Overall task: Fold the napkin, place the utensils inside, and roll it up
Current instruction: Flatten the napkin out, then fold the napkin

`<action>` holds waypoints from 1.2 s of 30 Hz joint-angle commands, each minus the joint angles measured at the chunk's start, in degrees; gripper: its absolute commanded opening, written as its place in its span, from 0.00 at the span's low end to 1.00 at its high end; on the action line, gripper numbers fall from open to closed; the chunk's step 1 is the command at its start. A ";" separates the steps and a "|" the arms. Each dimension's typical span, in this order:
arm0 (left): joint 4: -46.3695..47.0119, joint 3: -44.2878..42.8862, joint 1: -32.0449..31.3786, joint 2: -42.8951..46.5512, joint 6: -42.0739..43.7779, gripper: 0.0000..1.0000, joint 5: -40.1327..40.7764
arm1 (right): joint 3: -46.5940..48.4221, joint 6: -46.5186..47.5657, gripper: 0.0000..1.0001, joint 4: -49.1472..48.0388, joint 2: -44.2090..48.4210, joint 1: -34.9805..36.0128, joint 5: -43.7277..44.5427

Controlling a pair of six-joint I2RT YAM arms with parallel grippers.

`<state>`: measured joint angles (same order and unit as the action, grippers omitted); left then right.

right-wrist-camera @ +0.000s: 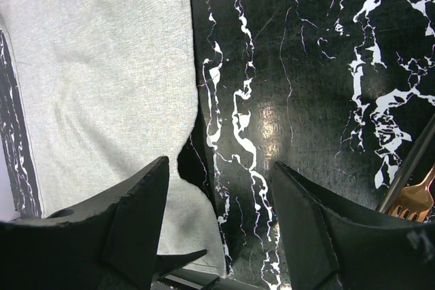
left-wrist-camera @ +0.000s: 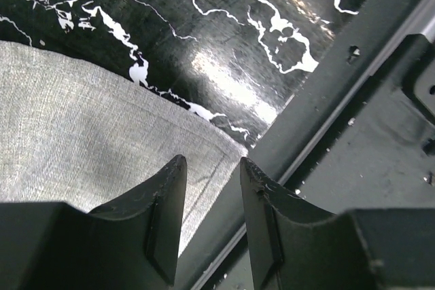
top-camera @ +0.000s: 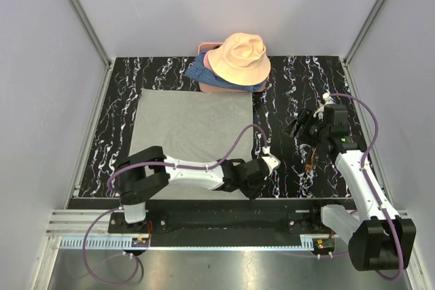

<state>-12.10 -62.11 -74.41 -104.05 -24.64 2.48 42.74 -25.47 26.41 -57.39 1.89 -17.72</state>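
The light-grey napkin [top-camera: 190, 134] lies flat and unfolded on the black marble table. My left gripper [top-camera: 253, 183] is open just above the napkin's near right corner. In the left wrist view that corner [left-wrist-camera: 204, 147] lies just ahead of the open gripper [left-wrist-camera: 212, 168], which holds nothing. My right gripper [top-camera: 297, 128] is open and empty over bare table to the right of the napkin. Its wrist view shows the napkin [right-wrist-camera: 102, 66] on the left. Copper-brown utensils [top-camera: 311, 162] lie by the right arm. A fork's tines [right-wrist-camera: 414, 200] show at the right edge of the right wrist view.
A peach bucket hat [top-camera: 238, 58] sits on blue patterned fabric [top-camera: 200, 70] at the back middle of the table. The table's front rail [left-wrist-camera: 326, 100] runs right beside the napkin corner. Grey walls enclose the table on three sides.
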 commanded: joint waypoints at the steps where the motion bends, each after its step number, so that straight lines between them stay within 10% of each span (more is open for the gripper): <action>1: 1.64 -3.11 -0.47 -1.24 -0.23 0.40 1.74 | 0.85 0.16 0.70 0.48 1.31 -0.22 -1.45; 36: -4.86 -6.54 -4.25 -5.73 -2.08 0.25 10.26 | 1.64 0.69 0.71 0.66 0.43 -0.13 -2.59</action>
<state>-15.22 -68.20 -78.30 -108.88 -25.69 9.65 42.74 -25.45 26.48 -57.32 1.87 -19.18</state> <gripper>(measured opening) 0.265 0.706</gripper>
